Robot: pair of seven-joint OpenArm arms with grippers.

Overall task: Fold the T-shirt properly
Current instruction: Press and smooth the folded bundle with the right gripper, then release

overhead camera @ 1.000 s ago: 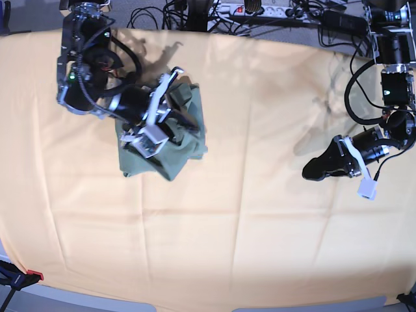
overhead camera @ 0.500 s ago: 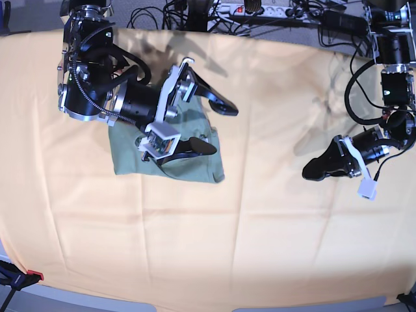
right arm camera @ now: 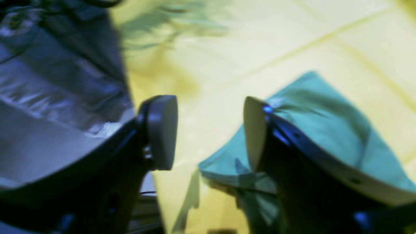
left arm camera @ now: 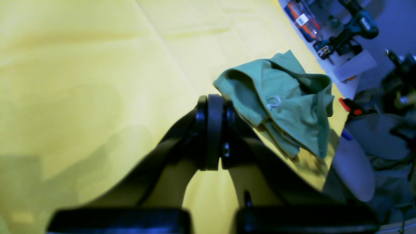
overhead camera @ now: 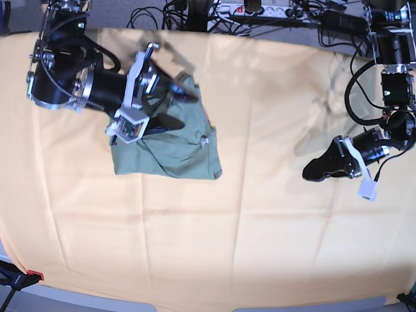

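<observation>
Judging by the compact bundle, we were yet to start folding: T-shirt (overhead camera: pixel 170 151) lay on the orange cloth (overhead camera: pixel 260 214), right gripper (overhead camera: pixel 170 108) spread wide above it, empty. Left gripper (overhead camera: pixel 320 170) sat pinched closed, well clear. Next: flatten the lumpy edge.

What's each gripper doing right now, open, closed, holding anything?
Left gripper: closed, empty, above the bare yellow cloth.
Right gripper: open, holding nothing, over the T-shirt.
</observation>
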